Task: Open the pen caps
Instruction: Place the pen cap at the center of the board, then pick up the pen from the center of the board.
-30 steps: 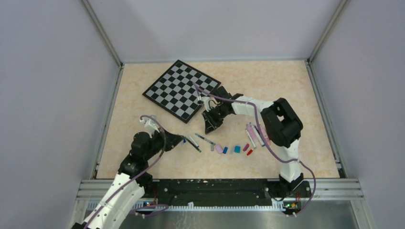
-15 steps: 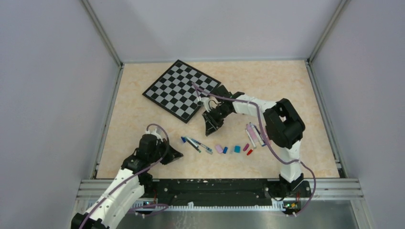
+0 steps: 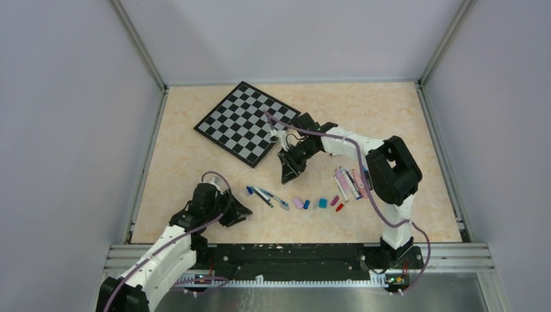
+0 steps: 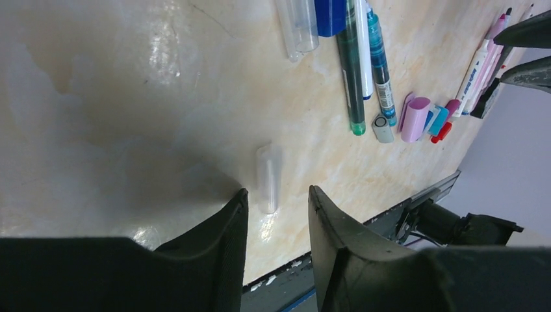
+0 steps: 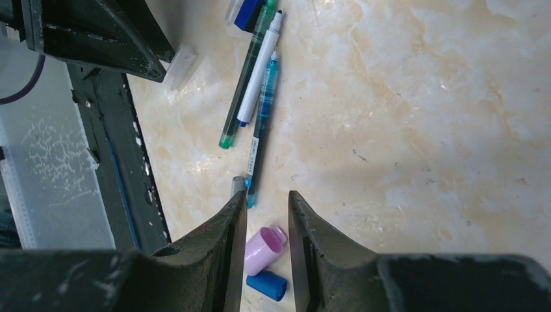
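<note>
Now: left jaws stand apart and empty, low over the counter [image 4: 130, 97]. A clear cap [image 4: 268, 177] lies flat just ahead of their gap, touching neither tip. Further ahead, three thin pens [image 4: 354, 78] lie side by side. Right jaws stand slightly apart, nothing between them, above the counter. A pink cap [image 5: 263, 250] and a blue cap [image 5: 266, 286] lie under their gap. A grey cap [image 5: 238, 185] lies just beside one tip, at the pens' ends.

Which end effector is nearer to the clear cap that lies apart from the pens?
Left. The left end effector is right at the clear cap; the right end effector hovers beyond the pens.
</note>
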